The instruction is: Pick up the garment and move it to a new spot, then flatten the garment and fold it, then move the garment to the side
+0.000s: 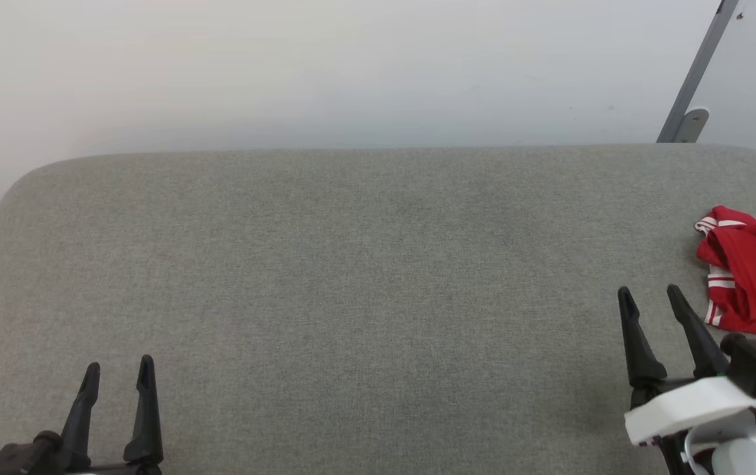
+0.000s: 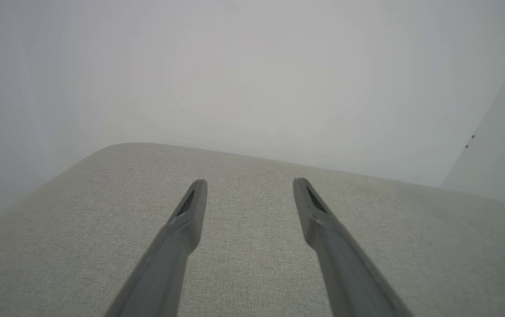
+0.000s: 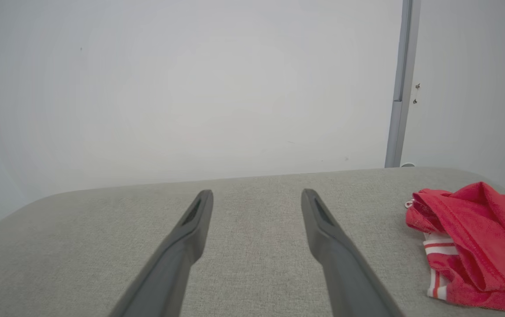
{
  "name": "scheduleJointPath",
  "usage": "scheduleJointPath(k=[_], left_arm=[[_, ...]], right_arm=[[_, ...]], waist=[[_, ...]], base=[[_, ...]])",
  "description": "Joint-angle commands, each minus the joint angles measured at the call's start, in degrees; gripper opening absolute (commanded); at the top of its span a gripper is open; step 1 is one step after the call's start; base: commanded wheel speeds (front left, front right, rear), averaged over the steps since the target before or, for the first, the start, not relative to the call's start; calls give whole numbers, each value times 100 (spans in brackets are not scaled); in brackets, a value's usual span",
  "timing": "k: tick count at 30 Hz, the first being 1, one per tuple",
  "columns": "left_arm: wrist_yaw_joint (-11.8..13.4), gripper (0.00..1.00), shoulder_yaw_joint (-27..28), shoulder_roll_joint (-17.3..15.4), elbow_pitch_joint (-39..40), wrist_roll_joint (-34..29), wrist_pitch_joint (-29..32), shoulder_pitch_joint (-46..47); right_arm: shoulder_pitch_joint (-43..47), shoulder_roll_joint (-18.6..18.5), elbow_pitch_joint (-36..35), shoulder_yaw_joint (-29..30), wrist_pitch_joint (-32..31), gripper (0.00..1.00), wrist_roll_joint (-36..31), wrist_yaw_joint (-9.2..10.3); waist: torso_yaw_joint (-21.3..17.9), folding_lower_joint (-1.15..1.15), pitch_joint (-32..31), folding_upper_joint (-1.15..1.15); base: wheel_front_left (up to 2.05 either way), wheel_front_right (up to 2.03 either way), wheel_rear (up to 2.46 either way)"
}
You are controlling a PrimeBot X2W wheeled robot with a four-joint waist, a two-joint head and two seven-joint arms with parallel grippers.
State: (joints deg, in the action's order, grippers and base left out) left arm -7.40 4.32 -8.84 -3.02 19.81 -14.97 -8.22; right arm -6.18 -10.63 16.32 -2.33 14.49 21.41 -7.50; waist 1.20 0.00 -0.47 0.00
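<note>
Garment [image 1: 751, 277] lying bunched at the bench's [image 1: 351, 297] three o'clock edge
Left hand [image 1: 119, 364] and right hand [image 1: 648, 290] are hanging spread and empty; the garment is looking neither flat nor folded.

Garment [image 1: 751, 277]: red, red-white striped trim, crumpled in heap, far right on grey surface.

Bare indoor test room.
A grey fabric-covered padded surface [image 1: 351, 264] meets a plain white wall [image 1: 351, 66] and a grey metal strut [image 1: 698, 69].
</note>
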Motion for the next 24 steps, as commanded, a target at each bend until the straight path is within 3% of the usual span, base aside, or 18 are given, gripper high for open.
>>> scheduleJointPath(k=[1,24], left_arm=[[-7,100,3,-21,5,-4,-29,-69],[-8,100,-91,104,135,-190,-29,-116]], right_arm=[[128,75,-93,47,39,100,-53,1],[729,521,-699,397,-107,100,-272,1]], waist=[[-16,0,-16,0],[-47,0,-104,0]], base=[[0,0,0],[0,0,0]])
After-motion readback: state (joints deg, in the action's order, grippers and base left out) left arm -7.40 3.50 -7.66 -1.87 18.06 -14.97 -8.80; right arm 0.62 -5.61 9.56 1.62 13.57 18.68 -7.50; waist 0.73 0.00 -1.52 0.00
